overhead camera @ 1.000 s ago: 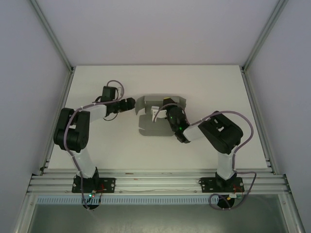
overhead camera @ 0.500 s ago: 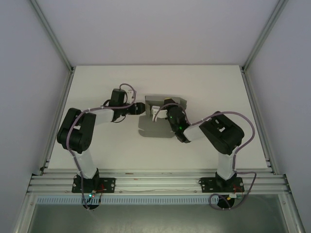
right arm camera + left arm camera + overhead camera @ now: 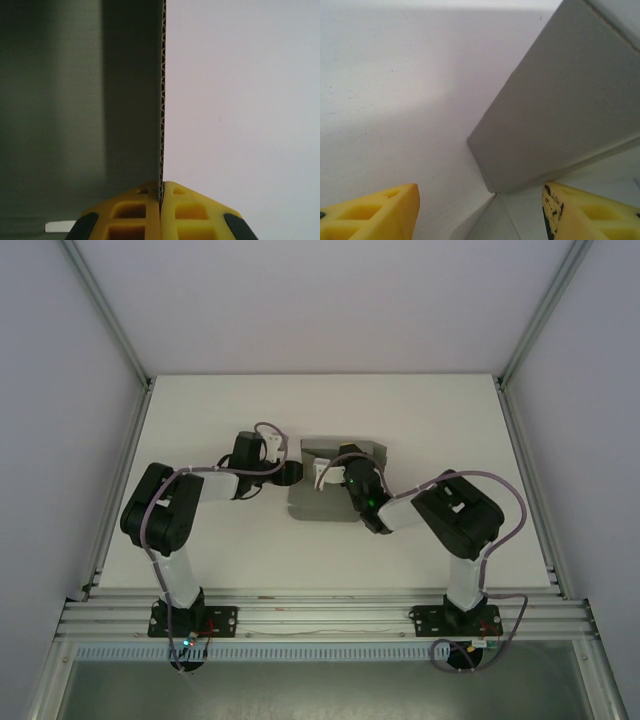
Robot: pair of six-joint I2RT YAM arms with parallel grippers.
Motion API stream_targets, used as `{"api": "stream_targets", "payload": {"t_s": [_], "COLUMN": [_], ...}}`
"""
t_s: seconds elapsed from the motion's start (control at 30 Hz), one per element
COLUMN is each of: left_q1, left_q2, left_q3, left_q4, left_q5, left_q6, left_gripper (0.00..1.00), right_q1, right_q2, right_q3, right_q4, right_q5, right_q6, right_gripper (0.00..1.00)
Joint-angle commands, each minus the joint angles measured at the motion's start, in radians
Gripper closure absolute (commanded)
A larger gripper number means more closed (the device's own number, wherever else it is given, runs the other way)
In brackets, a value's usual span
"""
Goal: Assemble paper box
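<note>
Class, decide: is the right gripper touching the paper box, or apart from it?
Touching. The right wrist view shows the right gripper shut on a wall edge of the paper box, both yellow fingers pressed against it with no gap.

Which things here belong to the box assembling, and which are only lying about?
Belong to the job: paper box; right gripper, shut on its edge; left gripper, open beside its corner.
Only surroundings: table; metal rail at the near edge.
</note>
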Motion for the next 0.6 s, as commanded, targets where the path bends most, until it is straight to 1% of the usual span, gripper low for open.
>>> {"api": "stream_targets", "payload": {"t_s": [0.0,0.03,0.1,0.17,0.3,0.37,0.5,0.57], "left_q1": [-0.016,-0.015,-0.015,-0.019,-0.029,-0.029,-0.038,-0.052], "left_q2": [-0.044,-0.045,-0.031,-0.016,-0.012,-0.005,0.023,0.026], "left_q3": [-0.006,-0.005,0.033,0.071,0.080,0.096,0.120,0.111], "left_q4": [0.018,0.022,-0.018,-0.052,-0.018,-0.026,-0.023,-0.003], "left_q5": [0.032,0.027,0.011,0.032,-0.015,-0.049,-0.099,-0.171], "left_q6": [0.043,0.048,0.061,0.070,0.068,0.071,0.081,0.081], "left_gripper": [0.33,0.31,0.31,0.31,0.31,0.33,0.47,0.53], "right_q1": [0.013,0.014,0.015,0.017,0.027,0.028,0.037,0.044], "right_q2": [-0.027,-0.028,-0.029,-0.029,-0.027,-0.031,-0.042,-0.051], "right_q3": [-0.006,-0.007,-0.004,-0.001,-0.006,-0.011,-0.001,0.007], "right_q4": [-0.012,-0.009,-0.016,-0.031,-0.024,-0.045,-0.097,-0.138], "right_q5": [0.004,0.000,-0.002,0.000,-0.002,-0.005,0.001,0.000], "right_q6": [0.018,0.018,0.019,0.017,0.011,0.011,0.067,0.094], "right_gripper": [1.00,1.00,1.00,1.00,1.00,1.00,1.00,1.00]}}
